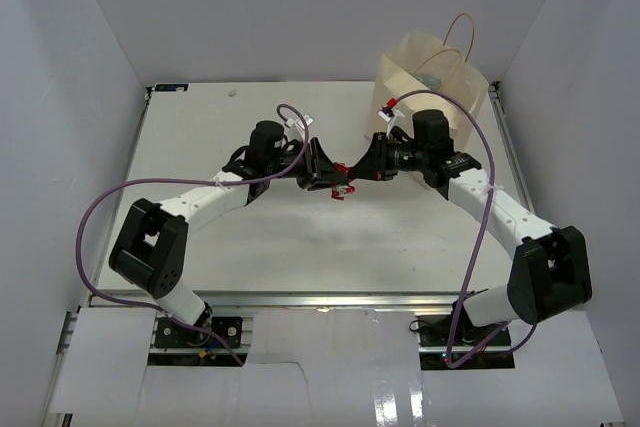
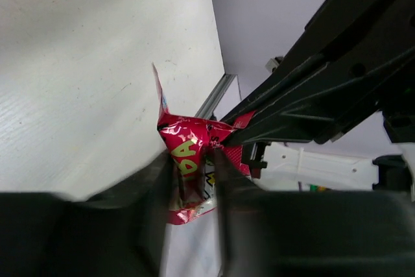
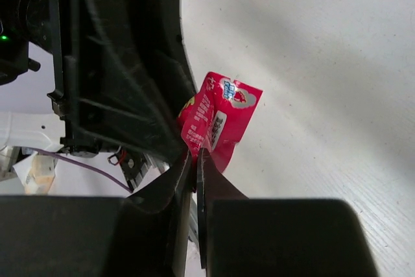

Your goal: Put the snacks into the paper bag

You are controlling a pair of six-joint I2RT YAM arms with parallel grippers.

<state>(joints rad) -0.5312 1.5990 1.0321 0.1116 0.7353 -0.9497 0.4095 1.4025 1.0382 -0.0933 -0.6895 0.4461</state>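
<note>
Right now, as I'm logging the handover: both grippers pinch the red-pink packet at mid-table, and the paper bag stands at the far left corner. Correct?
Not quite: the paper bag stands at the far right corner, as the top external view shows. The left gripper is opening, and only the right gripper pinches the red-pink packet at mid-table.

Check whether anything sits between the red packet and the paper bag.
No loose item. The left gripper is opening and the right gripper pinches the red packet; only the right arm's wrist lies between it and the paper bag.
</note>
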